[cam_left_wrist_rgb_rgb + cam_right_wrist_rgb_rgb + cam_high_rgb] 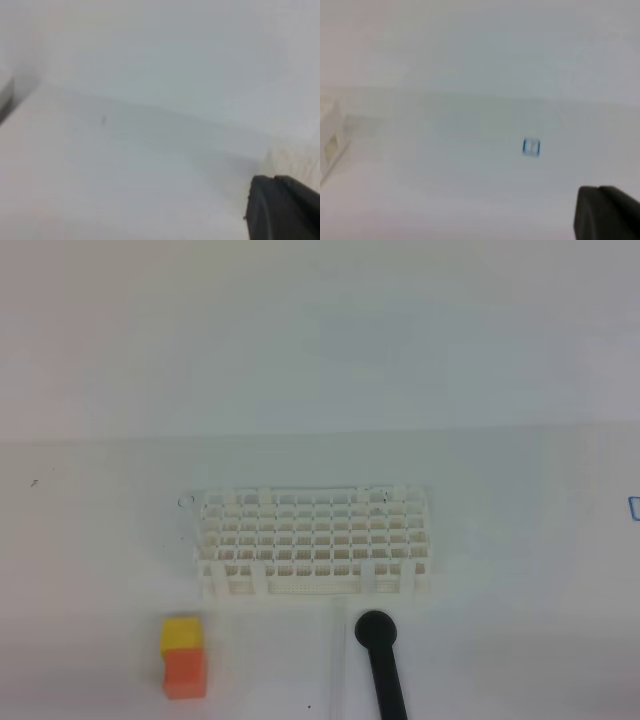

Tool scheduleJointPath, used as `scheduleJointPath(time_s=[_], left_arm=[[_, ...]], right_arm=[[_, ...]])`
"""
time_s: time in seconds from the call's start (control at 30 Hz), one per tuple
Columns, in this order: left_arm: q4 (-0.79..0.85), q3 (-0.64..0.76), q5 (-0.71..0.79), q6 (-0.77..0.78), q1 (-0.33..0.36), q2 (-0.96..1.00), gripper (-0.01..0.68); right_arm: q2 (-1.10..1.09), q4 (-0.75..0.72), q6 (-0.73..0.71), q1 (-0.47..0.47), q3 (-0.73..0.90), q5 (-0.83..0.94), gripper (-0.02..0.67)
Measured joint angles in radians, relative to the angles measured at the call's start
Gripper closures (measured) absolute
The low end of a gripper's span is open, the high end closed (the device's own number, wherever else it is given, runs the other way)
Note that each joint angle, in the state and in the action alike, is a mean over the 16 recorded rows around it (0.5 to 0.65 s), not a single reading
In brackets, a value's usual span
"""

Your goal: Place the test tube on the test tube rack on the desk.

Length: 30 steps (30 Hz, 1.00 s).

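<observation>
On your white table (100, 540), the yellow-and-orange block (184, 656) stands left. The white lattice test tube rack (314, 542), many small square holes, sits just beyond the black round-headed rod (381, 660). Both tools (282, 207) (607, 212) are fully closed, holding nothing.

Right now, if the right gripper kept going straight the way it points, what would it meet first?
Probably nothing close: the right gripper, shut, faces bare desk with only a small blue mark ahead. The test tube rack sits off to the left. Depth is unclear.
</observation>
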Motion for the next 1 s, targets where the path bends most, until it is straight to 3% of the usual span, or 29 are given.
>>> scheduleJointPath(time_s=[0.37, 0.57, 0.77, 1.0], left_arm=[[-0.007, 0.0, -0.263, -0.011, 0.0, 0.0, 0.673], [0.059, -0.033, -0.32, -0.134, -0.001, 0.001, 0.673], [0.253, -0.162, -0.246, -0.388, -0.002, 0.027, 0.673], [0.491, -0.362, 0.029, -0.634, -0.002, 0.116, 0.673]], right_arm=[[0.0, 0.006, 0.0, 0.0, 0.003, -0.311, 0.65], [0.0, 0.01, 0.001, 0.0, 0.0, -0.376, 0.65], [0.001, -0.018, 0.001, 0.0, -0.066, -0.316, 0.65], [0.044, -0.071, 0.001, 0.0, -0.256, -0.104, 0.65]])
